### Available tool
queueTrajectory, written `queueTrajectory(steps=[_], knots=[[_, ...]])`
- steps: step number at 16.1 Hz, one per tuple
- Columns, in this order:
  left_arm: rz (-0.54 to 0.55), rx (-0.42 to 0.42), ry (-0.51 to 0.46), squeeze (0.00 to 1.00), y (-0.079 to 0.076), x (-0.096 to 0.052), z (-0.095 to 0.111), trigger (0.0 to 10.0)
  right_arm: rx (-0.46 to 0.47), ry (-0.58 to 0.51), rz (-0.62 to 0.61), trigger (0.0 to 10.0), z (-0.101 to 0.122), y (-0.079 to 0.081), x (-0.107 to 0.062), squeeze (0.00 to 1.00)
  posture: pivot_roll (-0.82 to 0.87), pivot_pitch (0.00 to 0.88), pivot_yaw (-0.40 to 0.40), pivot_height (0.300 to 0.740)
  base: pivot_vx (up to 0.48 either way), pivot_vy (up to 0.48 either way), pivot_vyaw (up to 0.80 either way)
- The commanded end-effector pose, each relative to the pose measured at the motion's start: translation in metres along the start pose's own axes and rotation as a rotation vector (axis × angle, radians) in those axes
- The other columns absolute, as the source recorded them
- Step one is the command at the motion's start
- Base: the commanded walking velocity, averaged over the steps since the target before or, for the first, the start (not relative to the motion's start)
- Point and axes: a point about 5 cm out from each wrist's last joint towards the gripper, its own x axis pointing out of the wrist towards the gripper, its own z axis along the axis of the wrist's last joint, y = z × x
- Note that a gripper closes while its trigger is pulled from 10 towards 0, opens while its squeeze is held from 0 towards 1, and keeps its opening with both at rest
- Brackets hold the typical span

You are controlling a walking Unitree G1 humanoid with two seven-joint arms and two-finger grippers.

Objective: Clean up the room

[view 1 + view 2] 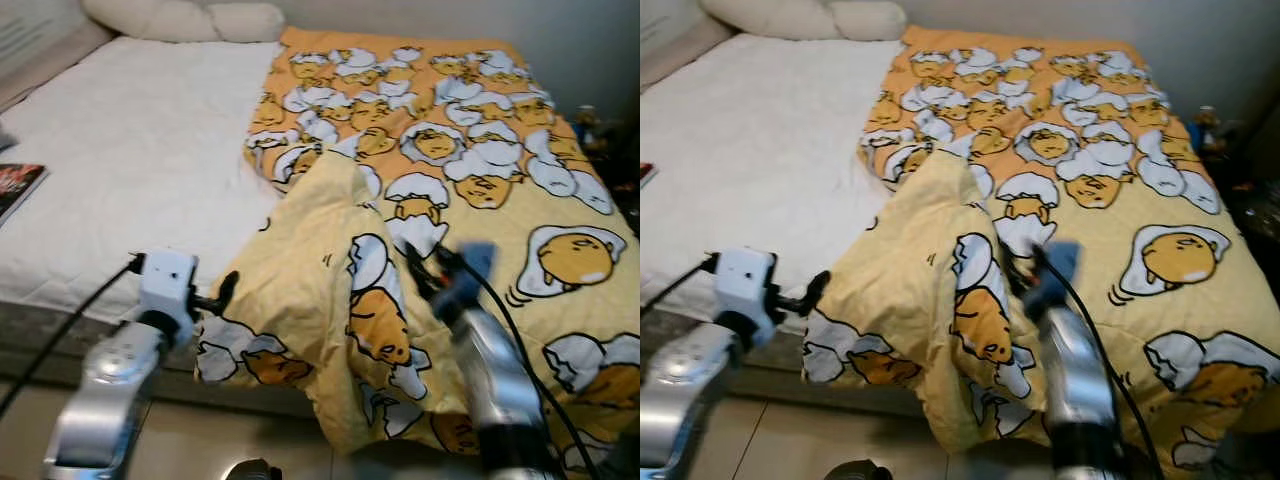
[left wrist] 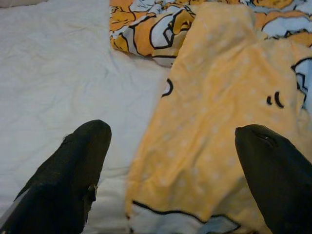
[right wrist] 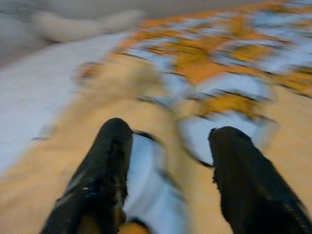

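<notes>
While both arms reach out low in the frame, the scene reads like this, near to far:

left gripper point(image 1: 222, 296): lower left of the head view, fingers spread wide apart and holding nothing. Its tip is just beside the near edge of the blanket.

right gripper point(image 1: 428, 272): lower middle, a bit right, over the blanket. It is blurry. In its wrist view the two fingers point(image 3: 109, 165) stand apart with cloth under them, not pinched, so it looks empty.

blanket point(image 1: 470, 180): yellow, with egg pictures. It covers the right side of the bed, from the bottom right up to the top middle. Its long side runs from near to far.

fold point(image 1: 310, 250): the near left corner of the blanket is flipped over and bunched in the middle of the frame, between the two grippers. Plain yellow shows on it.

sheet point(image 1: 140, 150): white and bare on the left half.

book point(image 1: 15, 185): at the left edge, on the sheet.

pillows point(image 1: 180, 18): top left, farthest away.

key spot: the fold's loose edge lies right in front of the left gripper, so I think the left arm is nearer to grab it and pull it left over the sheet.
</notes>
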Motion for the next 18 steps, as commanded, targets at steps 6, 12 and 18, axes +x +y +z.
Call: queueTrajectory(steps=[6,12,18], knots=[[0.058,0.022,0.027,0.65,-0.003,-0.004,-0.007,10.0,-0.014,0.031,-0.077,10.0,0.0,0.001,-0.016,1.0,-0.01,0.0,0.017,0.74,0.0,0.472,-0.1],[0.026,0.052,0.036,0.65,-0.01,0.003,-0.007,10.0,-0.012,0.043,-0.08,10.0,0.002,0.004,-0.018,1.0,-0.01,0.0,0.027,0.74,0.0,0.48,0.0],[0.034,0.044,0.016,0.65,-0.011,0.008,-0.004,10.0,-0.006,0.055,-0.089,10.0,0.001,0.004,-0.016,1.0,-0.01,0.0,0.03,0.74,0.0,0.32,0.0]])
